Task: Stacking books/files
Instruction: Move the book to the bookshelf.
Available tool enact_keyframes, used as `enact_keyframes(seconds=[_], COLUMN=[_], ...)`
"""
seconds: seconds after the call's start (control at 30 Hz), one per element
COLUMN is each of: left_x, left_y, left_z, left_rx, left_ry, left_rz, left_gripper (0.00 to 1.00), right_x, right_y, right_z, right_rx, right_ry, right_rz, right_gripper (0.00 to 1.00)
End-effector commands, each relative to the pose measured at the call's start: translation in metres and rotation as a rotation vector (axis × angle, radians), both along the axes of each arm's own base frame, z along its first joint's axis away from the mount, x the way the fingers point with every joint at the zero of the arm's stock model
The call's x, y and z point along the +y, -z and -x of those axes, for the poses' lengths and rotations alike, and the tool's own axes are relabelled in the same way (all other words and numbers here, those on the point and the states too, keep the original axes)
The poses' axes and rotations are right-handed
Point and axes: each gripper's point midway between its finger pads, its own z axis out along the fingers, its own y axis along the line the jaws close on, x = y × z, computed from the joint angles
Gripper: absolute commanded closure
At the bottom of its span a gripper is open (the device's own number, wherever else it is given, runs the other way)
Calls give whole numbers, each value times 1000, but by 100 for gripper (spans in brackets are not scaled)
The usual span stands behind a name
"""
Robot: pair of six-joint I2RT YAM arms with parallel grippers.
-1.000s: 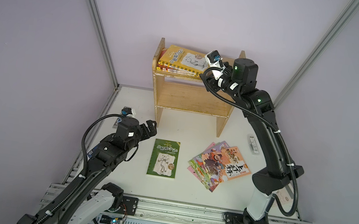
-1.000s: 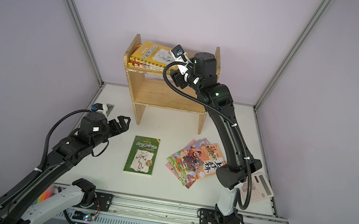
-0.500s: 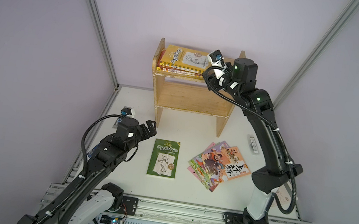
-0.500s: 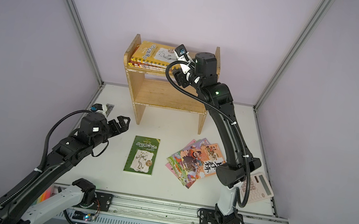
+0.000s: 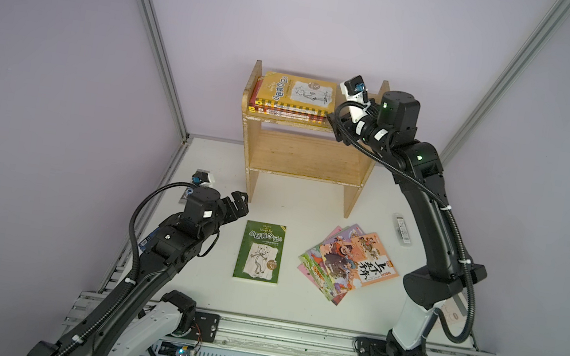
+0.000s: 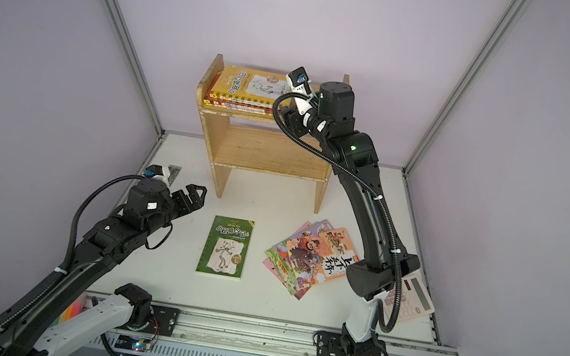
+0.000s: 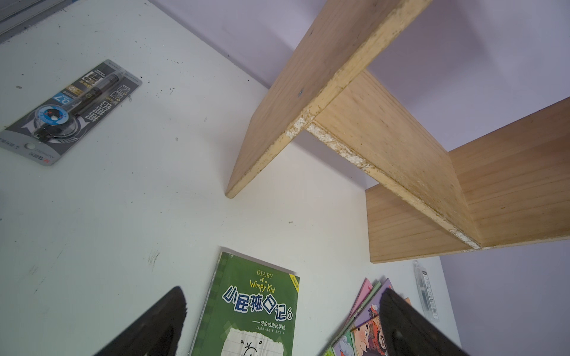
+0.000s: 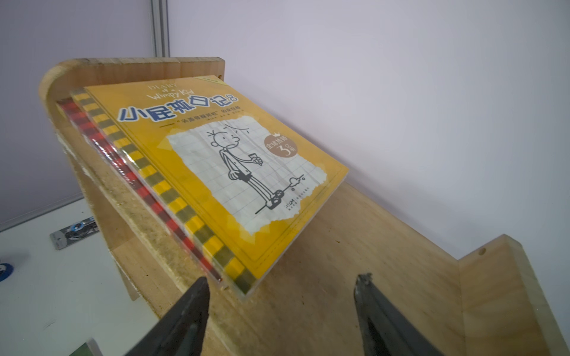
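Observation:
A yellow book (image 5: 298,93) (image 8: 216,160) with a stick-boy sketch lies on a red book (image 8: 135,182) on the top board of the wooden shelf (image 5: 302,154). My right gripper (image 8: 282,279) (image 5: 335,125) is open just off the yellow book's near corner, over bare wood, holding nothing. On the table, both top views show a green book (image 5: 260,252) (image 6: 226,246) and a fan of thin cartoon books (image 5: 350,265) (image 6: 313,258). My left gripper (image 7: 283,296) (image 5: 237,202) hangs open and empty, left of the green book's (image 7: 256,308) far end.
A carded pen pack (image 7: 68,111) lies by the left wall. A slim clear case (image 5: 402,229) lies right of the shelf. A pinkish calculator (image 6: 411,297) sits behind the right arm's base. Coloured highlighters (image 6: 74,308) show at the front left.
My right gripper has drawn back a little to the right from the yellow book, which has settled flat on the stack. The left arm has not moved.

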Motion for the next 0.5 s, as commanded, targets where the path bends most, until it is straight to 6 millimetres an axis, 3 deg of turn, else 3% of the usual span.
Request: enact_keyframes(seconds=[0.0, 0.1, 0.17, 0.23, 0.47], left_x=[0, -1, -1, -1, 2], left_y=[-3, -4, -3, -5, -4], left_z=[0, -1, 0, 0, 3], left_rx=[-11, -13, -14, -17, -19], left_ry=[1, 3, 4, 3, -4], left_rz=[7, 9, 9, 12, 13], left_gripper=[0, 0, 0, 0, 0], right_x=[-1, -15, -23, -27, -20], right_y=[-21, -33, -38, -40, -25], right_z=[8, 3, -2, -6, -21], right_rx=[8, 7, -5, -18, 16], right_ry=[8, 102, 154, 184, 173], right_rz=[-141, -211, -231, -235, -217], right_gripper=[30, 44, 59, 65, 90])
